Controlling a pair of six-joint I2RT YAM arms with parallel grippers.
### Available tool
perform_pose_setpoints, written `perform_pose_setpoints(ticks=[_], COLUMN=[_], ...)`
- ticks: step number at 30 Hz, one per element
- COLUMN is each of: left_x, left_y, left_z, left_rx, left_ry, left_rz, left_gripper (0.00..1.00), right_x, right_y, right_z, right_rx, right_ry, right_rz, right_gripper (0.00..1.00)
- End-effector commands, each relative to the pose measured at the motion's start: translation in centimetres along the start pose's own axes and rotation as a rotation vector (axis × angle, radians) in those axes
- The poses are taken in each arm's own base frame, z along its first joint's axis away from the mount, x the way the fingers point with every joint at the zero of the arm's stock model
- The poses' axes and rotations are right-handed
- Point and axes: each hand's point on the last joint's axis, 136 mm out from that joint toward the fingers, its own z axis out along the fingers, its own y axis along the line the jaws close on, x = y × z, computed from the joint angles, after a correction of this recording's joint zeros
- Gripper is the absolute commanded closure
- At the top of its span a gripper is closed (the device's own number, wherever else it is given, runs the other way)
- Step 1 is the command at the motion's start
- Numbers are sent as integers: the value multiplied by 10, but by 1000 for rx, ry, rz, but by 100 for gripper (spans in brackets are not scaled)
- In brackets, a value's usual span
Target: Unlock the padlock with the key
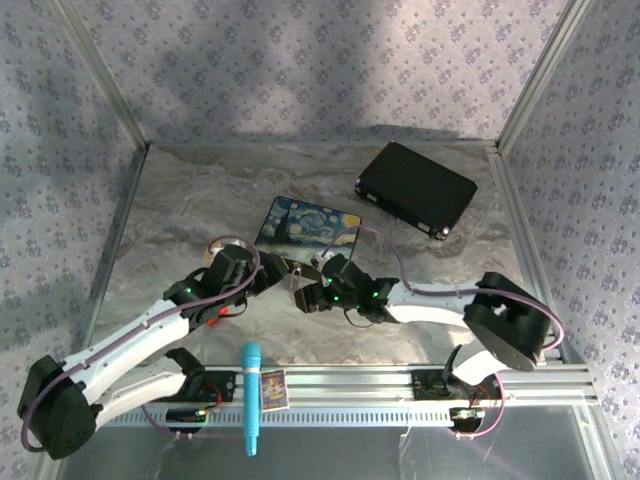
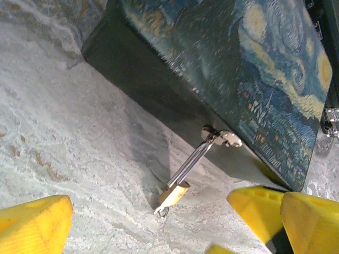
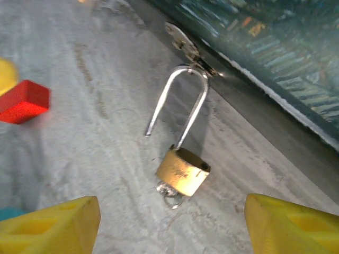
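Observation:
The small brass padlock [image 3: 183,172] hangs by its silvery shackle [image 3: 183,100] from the hasp [image 3: 183,42] of the Starry Night painted box [image 1: 313,225]. One shackle leg stands free of the body, so the lock is open. The tiny key [image 3: 169,191], with its ring, sticks out of the underside of the body. The left wrist view shows the padlock [image 2: 173,194] and key [image 2: 161,211] on the marble floor. My left gripper [image 2: 159,233] is open just short of the lock. My right gripper [image 3: 172,233] is open too, with the padlock just beyond its yellow fingers [image 3: 50,227] and nothing held.
A red block [image 3: 24,100] lies on the table left of the lock. A black case [image 1: 417,190] sits at the back right. A teal marker [image 1: 250,395] and a small card [image 1: 273,388] lie on the front rail. Both grippers [image 1: 272,275] [image 1: 312,295] meet closely before the box.

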Motion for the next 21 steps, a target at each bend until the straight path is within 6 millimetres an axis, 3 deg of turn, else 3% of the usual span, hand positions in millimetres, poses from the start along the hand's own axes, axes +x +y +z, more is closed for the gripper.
perform_pose_setpoints(ticks=[1,10,21], left_x=[1,0,4], left_y=[0,14,21], left_z=[-5,-7,-2], left_rx=[33,27,-4], left_ry=[-1,-36,-21], left_rz=[-36,-74,-76], left_gripper=[0,0,0], right_x=[-18,-8,10], right_y=[-3,-12,-14], right_z=[11,41,54], right_rx=[70,108,103], right_ry=[-71,-66,-26], right_rz=[14,34,32], right_gripper=[32,39,53])
